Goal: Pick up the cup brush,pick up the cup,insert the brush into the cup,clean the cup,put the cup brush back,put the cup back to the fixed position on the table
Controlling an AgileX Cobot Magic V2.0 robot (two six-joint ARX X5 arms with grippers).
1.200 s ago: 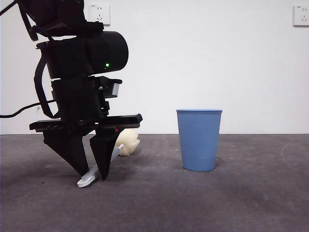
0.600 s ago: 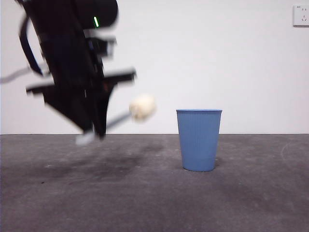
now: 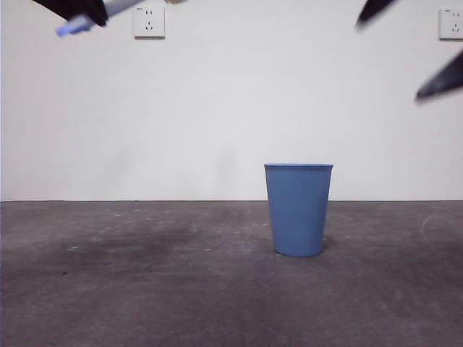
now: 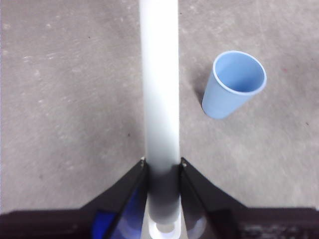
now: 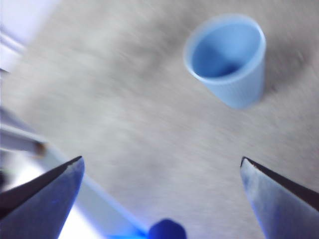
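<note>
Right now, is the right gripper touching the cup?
Apart. The right wrist view shows the right gripper open, with bare table between it and the cup.

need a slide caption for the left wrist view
Left end effector shut on a slim grey-handled cup brush, held above the dark grey table beside an upright light blue ribbed plastic cup.

No readable text, label, brand, number or sign appears in any view. The blue cup [image 3: 298,210], the grey table [image 3: 145,289] and the two white wall sockets [image 3: 149,21] are all unmarked.
</note>
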